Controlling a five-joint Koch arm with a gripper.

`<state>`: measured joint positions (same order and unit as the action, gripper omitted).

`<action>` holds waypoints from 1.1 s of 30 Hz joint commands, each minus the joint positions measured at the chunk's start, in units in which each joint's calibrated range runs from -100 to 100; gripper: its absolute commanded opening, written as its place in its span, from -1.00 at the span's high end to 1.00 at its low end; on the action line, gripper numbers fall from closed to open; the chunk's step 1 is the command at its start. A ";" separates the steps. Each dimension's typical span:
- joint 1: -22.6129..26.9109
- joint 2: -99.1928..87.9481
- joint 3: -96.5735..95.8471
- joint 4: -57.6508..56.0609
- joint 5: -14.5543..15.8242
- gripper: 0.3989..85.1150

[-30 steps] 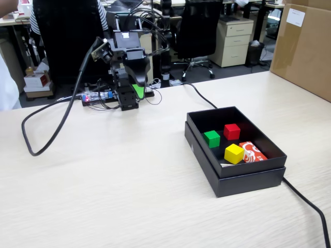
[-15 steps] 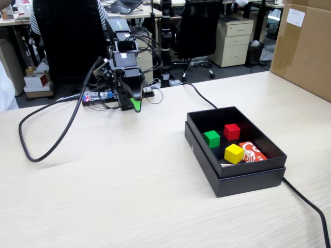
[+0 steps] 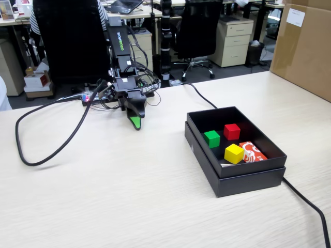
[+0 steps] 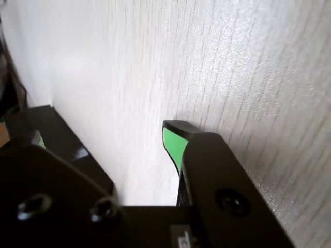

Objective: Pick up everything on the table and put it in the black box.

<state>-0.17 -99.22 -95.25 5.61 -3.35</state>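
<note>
**Cubes Stowed in Black Box; Pincer Low Over the Desk**

All places below are given relative to the black box point(image 3: 235, 178) as the fixed view shows it.

1. The black box sits on the light wood-grain desk point(image 3: 114, 196), nested in its lid, at the right of the view. A black cable point(image 3: 309, 202) leaves its near right corner and runs to the lower right edge.
2. Inside the box, the yellow cube point(image 3: 234, 153) lies nearest the front wall. A red-and-white packet point(image 3: 252, 152) lies just beside it on the right.
3. Behind the yellow cube, the green cube point(image 3: 212, 138) lies toward the left wall. The red cube point(image 3: 231, 131) lies right of the green one, toward the far wall. The three cubes stand apart from one another.
4. The pincer point(image 3: 135, 122) is well to the left of the box and farther back, pointing down close above the desk. Only one green-tipped finger point(image 4: 174, 141) shows clearly in each view; the pincer is released. Nothing is seen in it.
5. A thick black cable point(image 3: 49, 153) loops over the desk farther left.
6. A brown carton point(image 3: 305, 46) stands beyond the box at the right.
</note>
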 commanded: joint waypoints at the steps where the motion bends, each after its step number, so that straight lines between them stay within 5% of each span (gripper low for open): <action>1: 0.15 0.26 -1.48 2.46 -0.78 -0.12; 33: 0.05 0.26 -2.21 -2.63 -0.73 -0.15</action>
<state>-0.12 -99.09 -96.62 5.85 -3.93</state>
